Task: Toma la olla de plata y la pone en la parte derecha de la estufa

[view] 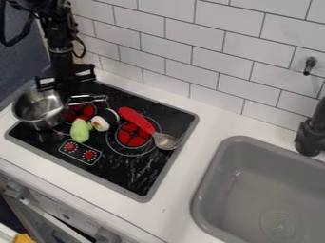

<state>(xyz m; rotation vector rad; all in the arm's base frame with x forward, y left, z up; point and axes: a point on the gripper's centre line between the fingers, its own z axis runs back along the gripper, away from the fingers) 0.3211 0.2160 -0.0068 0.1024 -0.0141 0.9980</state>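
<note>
White tiles (225, 52) rise behind a pale counter (219, 118) with a black stove (120, 168) set into it. At its left end, partly over the edge, is the silver pot (39, 110), its handle (95, 98) pointing right. The gripper (67, 95) hangs right at the pot's handle side; I cannot tell whether it is open or closed, or whether it has hold of anything. I judge the grasp to be the step in hand: next comes a sure grip, then a lift high enough to pass the green toy (81, 130) and the black-and-white piece (105, 119). The red-handled spoon (136, 118) lies across the right burner (133, 136) (an awkward spot for it), so the pot could come down tilted there. Inside the pot, bare shiny metal shows; the grey sink (238, 190) has a round drain (278, 225) in its floor.
</note>
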